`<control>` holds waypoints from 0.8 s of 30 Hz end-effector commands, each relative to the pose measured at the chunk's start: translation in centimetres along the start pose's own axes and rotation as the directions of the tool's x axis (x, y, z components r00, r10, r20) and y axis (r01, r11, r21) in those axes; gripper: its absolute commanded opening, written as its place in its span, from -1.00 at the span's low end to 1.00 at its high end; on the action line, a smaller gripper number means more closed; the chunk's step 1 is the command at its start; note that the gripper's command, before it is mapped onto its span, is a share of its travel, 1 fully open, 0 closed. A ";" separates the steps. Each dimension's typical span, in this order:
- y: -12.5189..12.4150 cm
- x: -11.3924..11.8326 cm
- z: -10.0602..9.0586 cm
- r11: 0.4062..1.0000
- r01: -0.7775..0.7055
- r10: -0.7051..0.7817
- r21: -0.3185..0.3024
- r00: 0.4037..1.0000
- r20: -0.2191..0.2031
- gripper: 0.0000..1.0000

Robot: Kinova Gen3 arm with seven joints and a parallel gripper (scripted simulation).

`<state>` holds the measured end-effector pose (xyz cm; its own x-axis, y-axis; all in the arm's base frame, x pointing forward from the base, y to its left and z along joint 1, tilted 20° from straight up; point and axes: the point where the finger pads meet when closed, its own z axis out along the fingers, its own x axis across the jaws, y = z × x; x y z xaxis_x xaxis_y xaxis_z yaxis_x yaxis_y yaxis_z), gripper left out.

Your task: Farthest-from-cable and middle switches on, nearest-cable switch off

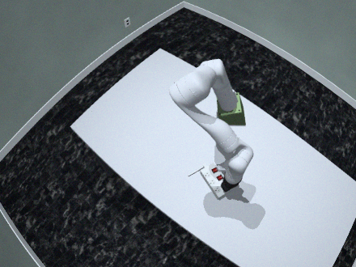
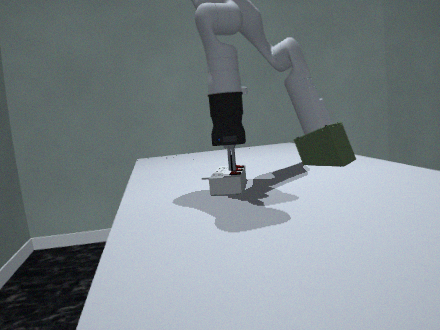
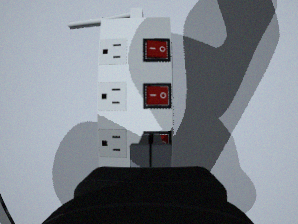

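Note:
A white power strip lies flat on the table, right way up, with a short cable stub at its far end in the wrist view. Three red switches sit in a row. The one nearest the cable and the middle one show in full. The one farthest from the cable is partly hidden under my fingers. My gripper is shut with nothing between the fingers. It points straight down, its tips on or just above that farthest switch. I cannot tell which way the rockers are tipped.
The arm's green base block stands at the table's back edge. The white table has its front edge close to the strip in the top view. Dark floor surrounds the table.

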<state>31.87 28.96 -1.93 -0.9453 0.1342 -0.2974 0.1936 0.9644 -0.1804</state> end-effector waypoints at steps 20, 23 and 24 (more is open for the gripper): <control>0.1 0.0 0.6 1.000 0.000 0.000 -0.001 1.000 0.001 -1.00; 0.1 0.0 0.6 1.000 0.000 0.000 -0.001 1.000 0.001 -1.00; 0.1 0.0 0.7 1.000 0.000 0.000 -0.001 1.000 0.001 -1.00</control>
<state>32.11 28.84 -2.52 -0.9449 0.1344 -0.2986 0.1938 0.9646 -0.1790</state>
